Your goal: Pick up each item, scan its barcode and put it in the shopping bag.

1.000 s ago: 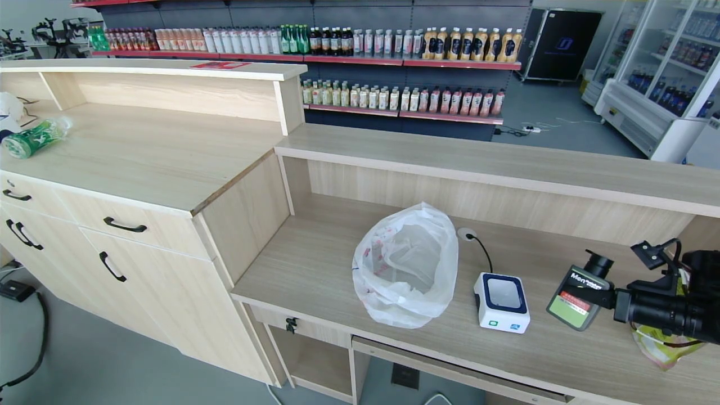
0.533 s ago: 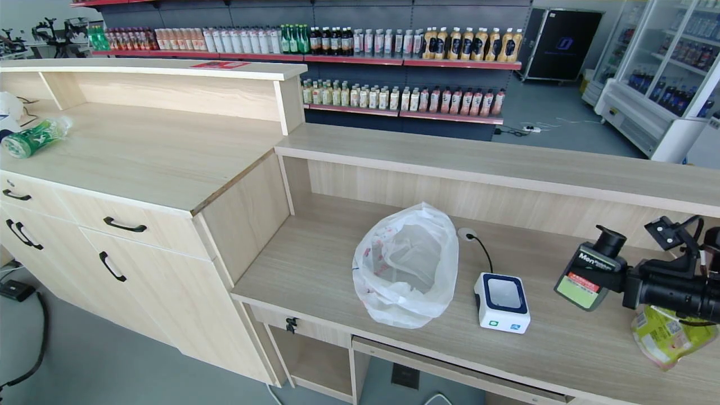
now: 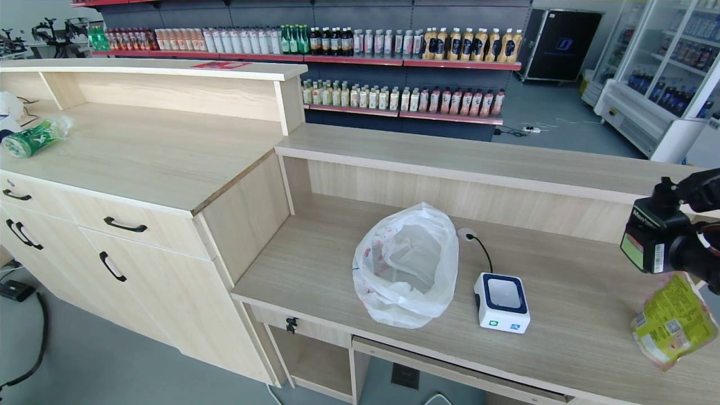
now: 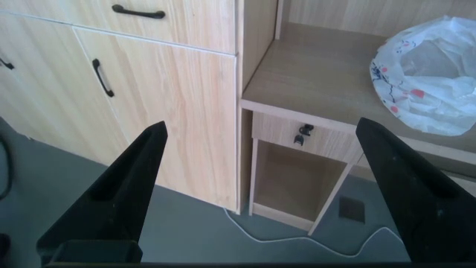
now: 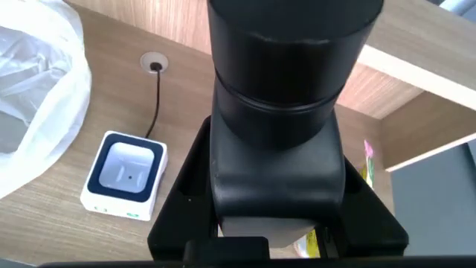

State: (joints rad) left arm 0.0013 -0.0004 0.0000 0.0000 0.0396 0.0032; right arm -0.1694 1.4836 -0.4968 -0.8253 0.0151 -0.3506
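My right gripper (image 3: 672, 253) is shut on a black bottle (image 3: 646, 239) with a green and red label, held in the air at the far right above the counter. In the right wrist view the black bottle (image 5: 279, 112) stands between my fingers (image 5: 182, 197). The white barcode scanner (image 3: 502, 301) sits on the lower counter, beside the open white shopping bag (image 3: 406, 264). A yellow-green snack pouch (image 3: 672, 320) lies at the counter's right edge. My left gripper (image 4: 260, 197) hangs open and empty high before the cabinet, with the shopping bag (image 4: 431, 71) off to one side.
The scanner's cable runs to a grommet (image 3: 466, 233) in the lower counter (image 3: 315, 264). A raised ledge (image 3: 450, 157) backs it. A green package (image 3: 34, 138) lies on the higher left counter. Drawers with black handles (image 3: 125, 226) front the cabinet.
The right gripper has lifted the black bottle up and to the right, away from the counter, and turned it so its barcode side shows. The pouch beneath it is now uncovered.
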